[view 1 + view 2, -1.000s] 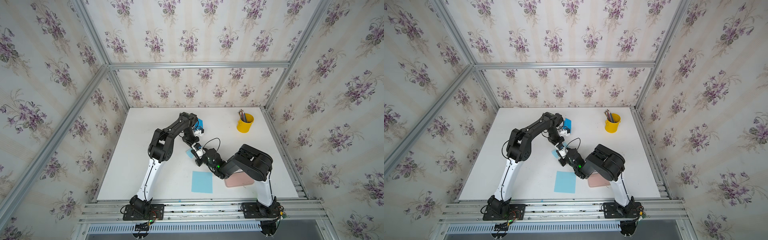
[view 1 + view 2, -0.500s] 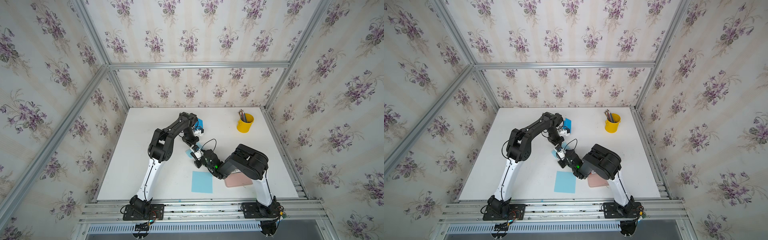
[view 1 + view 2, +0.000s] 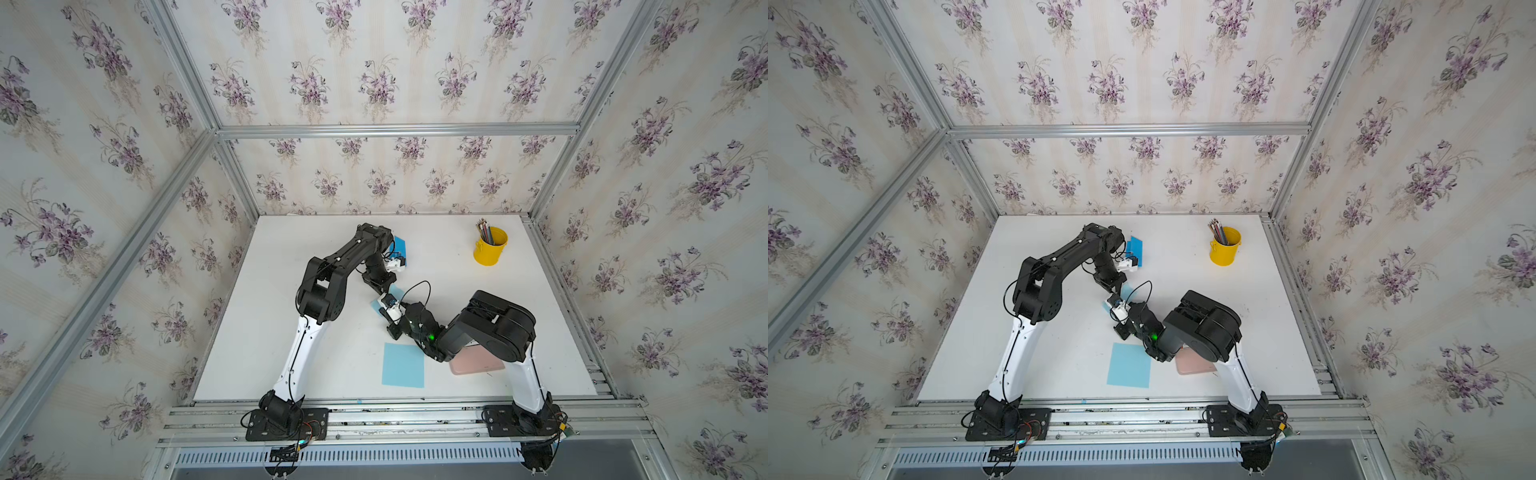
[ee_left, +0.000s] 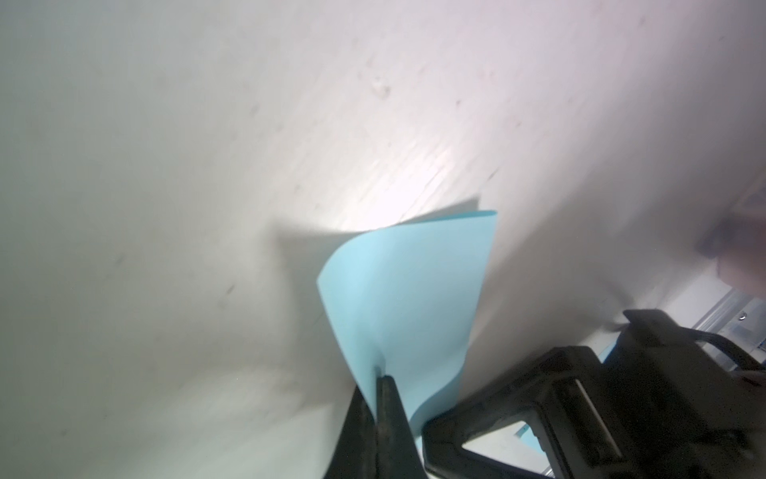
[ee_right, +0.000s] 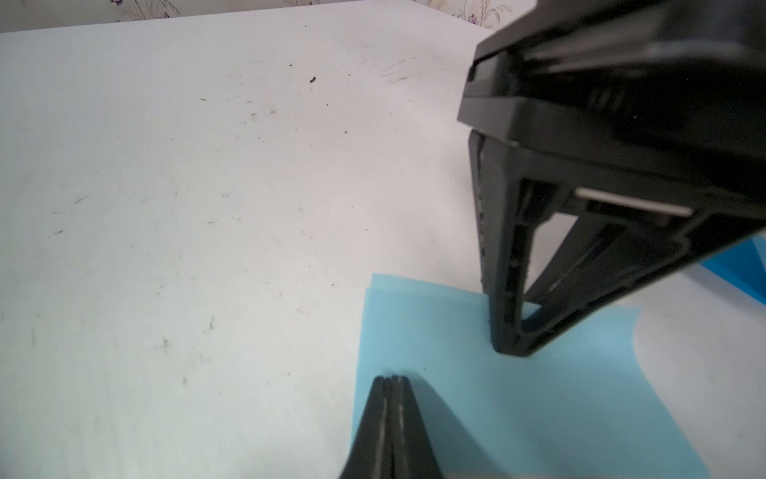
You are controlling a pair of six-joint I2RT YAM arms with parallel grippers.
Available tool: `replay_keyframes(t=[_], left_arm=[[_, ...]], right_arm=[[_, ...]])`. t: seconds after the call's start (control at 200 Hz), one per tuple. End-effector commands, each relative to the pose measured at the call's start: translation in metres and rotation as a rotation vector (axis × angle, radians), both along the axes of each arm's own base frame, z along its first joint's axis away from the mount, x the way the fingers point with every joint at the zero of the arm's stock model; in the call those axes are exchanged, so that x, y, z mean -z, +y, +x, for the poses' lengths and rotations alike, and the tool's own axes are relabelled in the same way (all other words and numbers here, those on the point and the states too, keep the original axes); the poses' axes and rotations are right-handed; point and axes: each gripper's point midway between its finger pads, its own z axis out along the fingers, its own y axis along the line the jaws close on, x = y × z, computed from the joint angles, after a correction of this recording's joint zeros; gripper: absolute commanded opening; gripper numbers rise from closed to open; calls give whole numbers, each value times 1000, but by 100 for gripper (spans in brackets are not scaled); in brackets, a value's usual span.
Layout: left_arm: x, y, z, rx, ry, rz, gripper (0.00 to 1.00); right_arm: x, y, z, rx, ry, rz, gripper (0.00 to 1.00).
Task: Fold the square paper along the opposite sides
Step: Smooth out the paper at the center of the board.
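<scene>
The desk point(image 3: 257, 332) is white, flecked with dark scuffs; the paper point(image 4: 406, 298) is pale blue, as is the flat sheet point(image 3: 403, 365); the stack point(image 3: 401, 246) is a deeper blue; the cup point(image 3: 490, 251) is yellow, its pencils point(image 3: 484, 230) of mixed colours; the pad point(image 3: 478, 363) is pink; the left arm point(image 3: 324, 286) and right arm point(image 3: 498, 324) are black with white lower links; the left claw point(image 4: 379, 375) and right claw point(image 5: 391, 379) are black; the walls point(image 3: 374, 62) bear purple flowers on cream stripes; the frame point(image 3: 395, 129) is silver.

Both arms bend inward, left claw point(image 4: 379, 375) and right claw point(image 5: 391, 379) closed, tips near.
</scene>
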Motion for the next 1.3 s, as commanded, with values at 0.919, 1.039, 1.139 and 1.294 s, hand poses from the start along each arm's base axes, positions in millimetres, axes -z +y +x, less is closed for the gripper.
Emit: replay_keyframes(t=[0.919, 1.039, 1.139, 1.294], left_arm=[[-13, -11, 7, -207, -8, -46, 0], [-17, -14, 3, -221, -5, -65, 0], [-19, -17, -1, -235, 16, -75, 0], [-16, -19, -10, -244, 23, -79, 0]], right_arm=[[-73, -92, 40, 308, -40, 223, 1], [-59, -84, 38, 280, -4, 219, 2], [-49, -75, 39, 250, 24, 207, 4], [-34, -68, 43, 239, 49, 178, 5]])
